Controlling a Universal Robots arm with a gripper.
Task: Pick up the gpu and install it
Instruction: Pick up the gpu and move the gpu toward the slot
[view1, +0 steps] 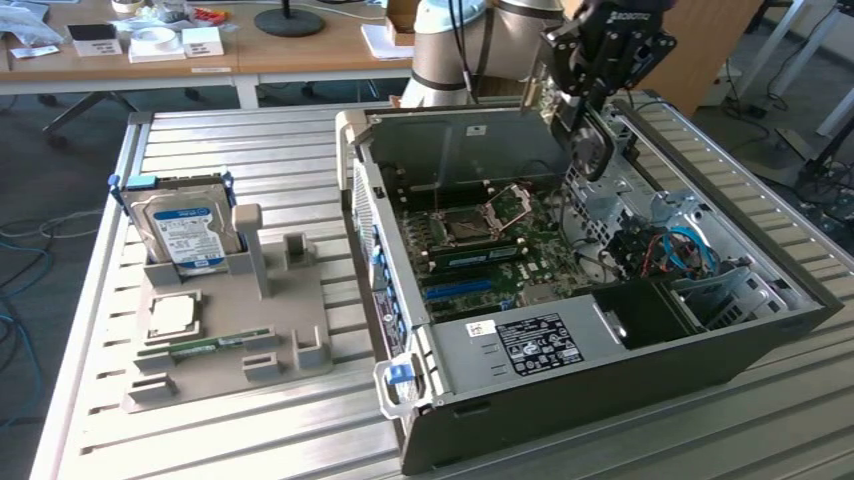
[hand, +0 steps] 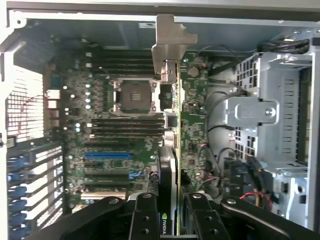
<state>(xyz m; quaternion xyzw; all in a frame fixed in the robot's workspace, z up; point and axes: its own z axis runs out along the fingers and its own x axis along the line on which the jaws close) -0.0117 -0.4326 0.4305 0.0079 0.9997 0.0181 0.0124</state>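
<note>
The end effector (view1: 593, 100) grips the gpu (view1: 591, 150), which hangs edge-down over the far side of the open computer case (view1: 601, 390) on the surface (view1: 240, 140). On the exterior view's left, a grey holder (view1: 274, 310) carries a hard drive (view1: 187, 232) and a RAM stick (view1: 214, 345).

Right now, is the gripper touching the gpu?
Touching. In the wrist view the gripper pinches the gpu edge-on, one of its fingers pressed against each face.
</note>
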